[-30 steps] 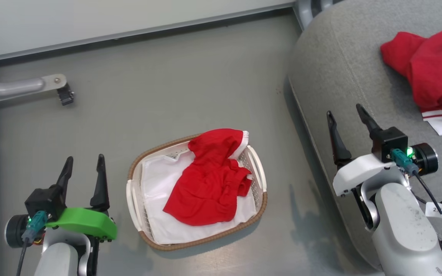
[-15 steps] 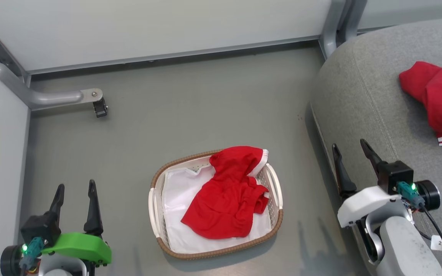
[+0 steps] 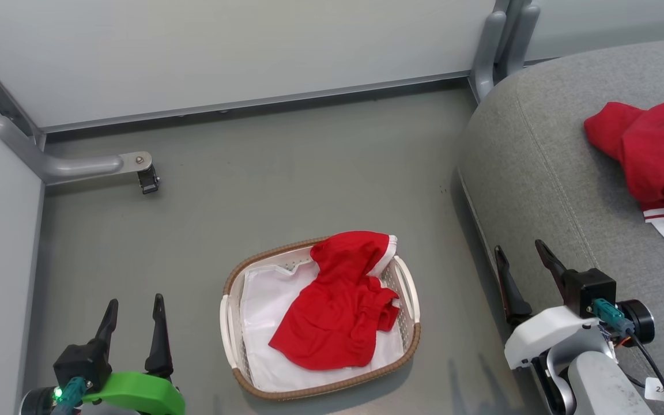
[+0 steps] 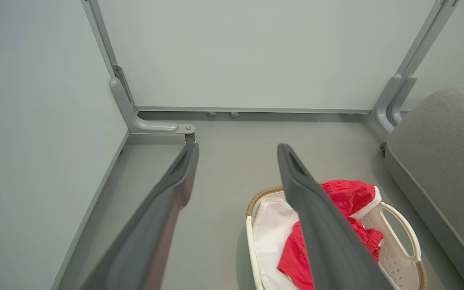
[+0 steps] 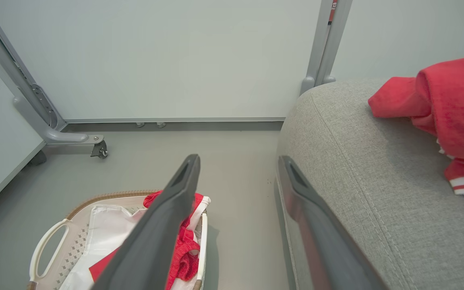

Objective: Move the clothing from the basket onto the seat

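head view: one red garment (image 3: 332, 317) lies in the basket (image 3: 263, 253) on the floor (image 3: 286, 173); the other garment (image 3: 655, 150) rests on the seat (image 3: 539, 190). left gripper (image 3: 136, 300) and right gripper (image 3: 519, 246) are empty, fingers apart.
left wrist view: fingers spread, basket at lower right.
right wrist view: fingers spread, basket at lower left, seat at right.

The left gripper (image 3: 136, 301) has two long, dark, tapering fingers (image 4: 328, 237) on a black block, above a bright green shell (image 3: 136, 395) — the teal plug (image 3: 70, 392) beside it carries a small green light. The right gripper (image 3: 519, 246) has the same dark fingers, each with a shallow slot near the tip, but a white shell (image 3: 545, 337). A black cable (image 3: 649, 357) with a white printed tag (image 3: 657, 391) leaves its black block, and the forearm (image 3: 597, 386) is pale grey — faintly speckled.
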Available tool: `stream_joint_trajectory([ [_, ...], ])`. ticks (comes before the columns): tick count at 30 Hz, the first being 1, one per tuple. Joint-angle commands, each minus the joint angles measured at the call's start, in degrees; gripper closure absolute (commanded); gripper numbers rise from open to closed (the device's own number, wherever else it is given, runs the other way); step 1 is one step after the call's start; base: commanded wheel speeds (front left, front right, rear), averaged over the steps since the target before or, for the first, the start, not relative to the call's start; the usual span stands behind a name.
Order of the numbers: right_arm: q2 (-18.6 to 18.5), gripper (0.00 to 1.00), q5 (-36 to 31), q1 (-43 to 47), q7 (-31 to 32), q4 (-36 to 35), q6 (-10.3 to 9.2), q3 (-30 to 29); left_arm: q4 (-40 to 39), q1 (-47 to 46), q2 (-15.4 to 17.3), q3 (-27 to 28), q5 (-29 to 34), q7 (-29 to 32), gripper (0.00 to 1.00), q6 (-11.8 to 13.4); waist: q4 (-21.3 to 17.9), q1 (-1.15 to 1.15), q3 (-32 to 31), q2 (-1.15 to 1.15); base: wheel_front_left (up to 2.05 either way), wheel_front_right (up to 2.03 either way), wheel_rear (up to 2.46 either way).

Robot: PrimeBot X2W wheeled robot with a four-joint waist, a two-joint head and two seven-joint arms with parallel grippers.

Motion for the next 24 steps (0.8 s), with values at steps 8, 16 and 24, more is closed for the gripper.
stream_joint_trajectory([
  [8,-0.2,0.0,0.04,-3.85,-0.11,-2.45,-0.08,0.7,0.84,-3.03,1.01,-4.44,-2.1,0.03,0.0,-0.17,-1.77,0.0,4.17,0.0,0.0,0.0,0.0],
  [16,-0.2,0.0,1.24,-9.21,-0.11,-8.46,-0.08,2.1,2.0,-8.18,3.03,-10.9,-4.25,0.03,0.0,-0.17,-5.84,0.0,11.63,0.0,0.0,0.0,0.0],
  [24,-0.18,0.0,3.4,-13.66,-0.11,-14.28,-0.08,3.47,5.54,-15.06,7.1,-19.6,-7.08,0.02,0.0,-0.17,-10.65,0.0,19.33,0.0,0.0,0.0,0.0],
])
